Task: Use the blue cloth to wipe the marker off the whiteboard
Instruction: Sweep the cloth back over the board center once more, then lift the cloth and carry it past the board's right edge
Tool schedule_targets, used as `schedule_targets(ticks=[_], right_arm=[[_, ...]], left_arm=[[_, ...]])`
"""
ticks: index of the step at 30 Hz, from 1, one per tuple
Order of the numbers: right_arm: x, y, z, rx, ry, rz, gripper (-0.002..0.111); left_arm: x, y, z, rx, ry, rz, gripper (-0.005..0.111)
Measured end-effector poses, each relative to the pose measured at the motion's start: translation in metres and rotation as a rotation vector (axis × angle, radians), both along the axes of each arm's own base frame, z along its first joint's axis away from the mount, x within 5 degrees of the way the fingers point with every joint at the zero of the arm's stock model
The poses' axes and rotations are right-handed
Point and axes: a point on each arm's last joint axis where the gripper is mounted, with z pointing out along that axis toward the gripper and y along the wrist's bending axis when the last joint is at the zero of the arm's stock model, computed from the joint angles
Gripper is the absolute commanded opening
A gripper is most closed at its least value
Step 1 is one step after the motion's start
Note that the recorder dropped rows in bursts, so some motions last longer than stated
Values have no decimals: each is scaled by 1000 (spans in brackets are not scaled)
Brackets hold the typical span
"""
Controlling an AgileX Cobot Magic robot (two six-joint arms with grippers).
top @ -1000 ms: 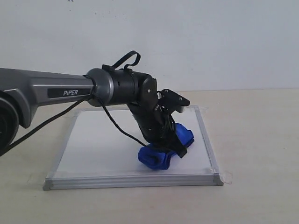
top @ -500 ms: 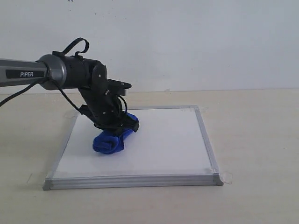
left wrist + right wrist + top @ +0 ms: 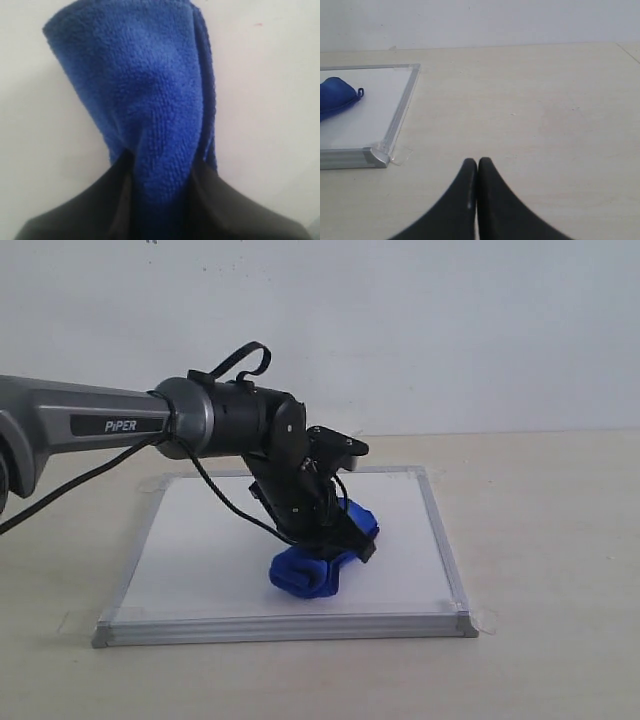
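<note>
Your left pincer grips the bright royal-blue microfibre cloth narrowly. The cloth rests on the silver-framed white whiteboard, just toward 5 o'clock of its middle. Your right pincer hangs over the pale table, tips touching.

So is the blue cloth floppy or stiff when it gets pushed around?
Probably floppy: the blue cloth bunches and folds where the left tool pinches it. Its fuzzy weave likely grips rather than slips on the whiteboard. It looks light, and too squashy to roll.

Fuzzy blue cloth (smooth whiteboard)
</note>
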Motion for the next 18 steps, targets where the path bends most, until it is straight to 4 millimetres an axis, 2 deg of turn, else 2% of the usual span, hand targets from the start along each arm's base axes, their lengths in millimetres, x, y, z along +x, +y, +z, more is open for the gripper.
schedule_targets(ticks=[7,12,18], right_arm=[[0,0,0,4,0,-1,0],[0,0,0,4,0,-1,0],[0,0,0,4,0,-1,0]], left_arm=[[-4,-16,5,-196,47,32,4],[-4,-33,18,-421,45,66,4],[3,-46,33,-685,28,189,4]])
